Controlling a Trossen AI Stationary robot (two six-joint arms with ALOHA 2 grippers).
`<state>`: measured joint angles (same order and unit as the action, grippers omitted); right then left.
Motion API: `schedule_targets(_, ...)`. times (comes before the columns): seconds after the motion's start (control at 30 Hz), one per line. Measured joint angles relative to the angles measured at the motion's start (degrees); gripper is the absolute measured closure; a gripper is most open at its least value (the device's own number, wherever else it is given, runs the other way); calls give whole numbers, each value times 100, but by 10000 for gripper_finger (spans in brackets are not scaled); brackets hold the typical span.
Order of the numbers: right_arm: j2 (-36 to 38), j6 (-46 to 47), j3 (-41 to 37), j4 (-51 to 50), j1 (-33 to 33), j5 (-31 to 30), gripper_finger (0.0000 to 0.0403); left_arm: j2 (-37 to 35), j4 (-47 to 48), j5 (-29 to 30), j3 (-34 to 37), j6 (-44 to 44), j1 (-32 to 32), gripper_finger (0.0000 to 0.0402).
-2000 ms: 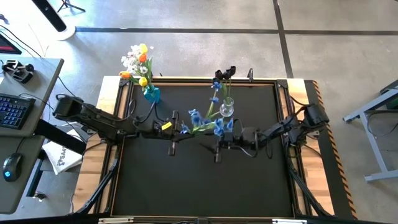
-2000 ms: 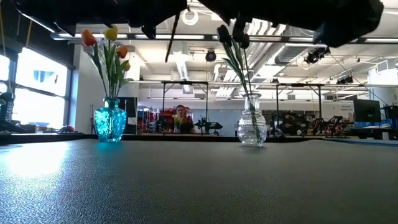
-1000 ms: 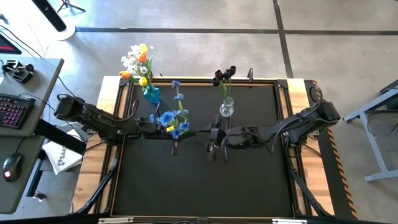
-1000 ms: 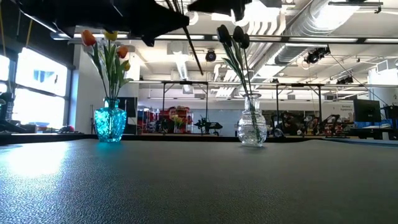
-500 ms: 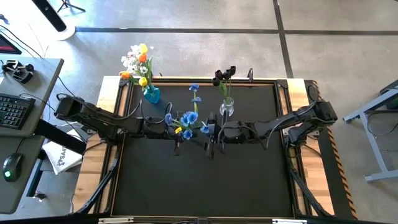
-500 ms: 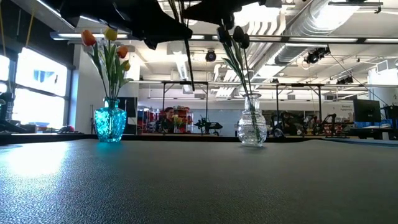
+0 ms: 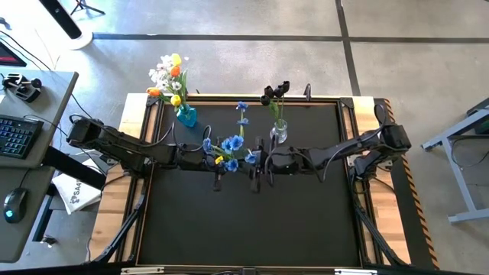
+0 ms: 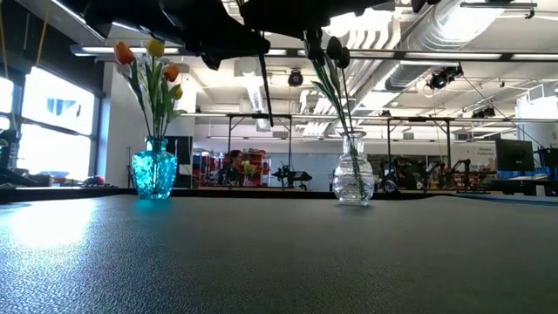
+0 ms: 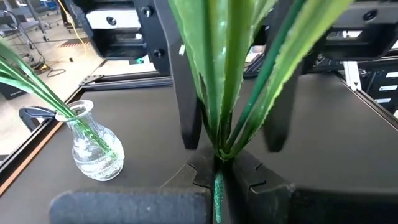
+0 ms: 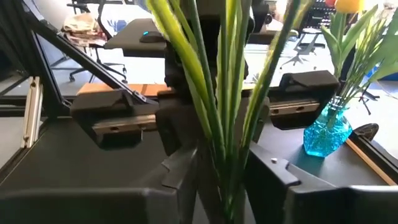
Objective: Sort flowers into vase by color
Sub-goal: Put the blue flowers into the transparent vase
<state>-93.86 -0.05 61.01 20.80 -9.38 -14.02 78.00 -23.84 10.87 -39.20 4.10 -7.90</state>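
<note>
1. At mid-table the two grippers meet over the black mat (image 7: pixel 244 221). The left gripper (image 7: pixel 216 163) is clamped on the stems of the blue flowers (image 7: pixel 231 143); in its wrist view the jaws pinch the green stalks (image 9: pixel 219 180) right at their base.
2. The right gripper (image 7: pixel 256 164) faces it from the other side, with its fingers (image 10: pixel 180 168) set on either side of the same bunch. They have not bitten yet — they stand open, with gaps between them and the stalks. This reads as a hand-over: one arm steadies the bunch so the other can regrip it for the reach to a vase.
3. The blue bunch is held above the mat, not in any vase. Seen from above, its long axis runs from the grippers toward the far edge, with the stem ends at the jaws and the blooms fanning out farther on; one blue sprig (image 7: pixel 242 107) reaches nearly to the table's back rim.
4. Just beyond the right gripper stands the clear glass vase (image 7: pixel 279 134) with dark tulips (image 7: pixel 275 90) — probably the cool-colour vase these belong in.
5. Farthest, at the back left corner, the blue vase (image 7: pixel 186 116) holds the yellow, orange and white flowers (image 7: pixel 170 76).
</note>
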Motion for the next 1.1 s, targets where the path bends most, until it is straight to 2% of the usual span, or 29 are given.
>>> schedule_targets(0.2,-7,6,0,-122,78,100,329,0,5,-113,-6,-90,1,399)
schedule_targets(0.4,-7,-13,0,-110,76,64,394,3,30,-133,-74,-223,0,399)
schedule_targets(0.6,34,128,-2,-203,71,-65,398,4,158,-127,-86,-332,2,388)
schedule_targets(0.97,744,6,-9,-912,113,30,401,4,744,-40,-86,-393,0,290)
schedule_targets(1.1,1107,5,-268,-1081,246,-303,402,4,949,186,-85,-393,0,271)
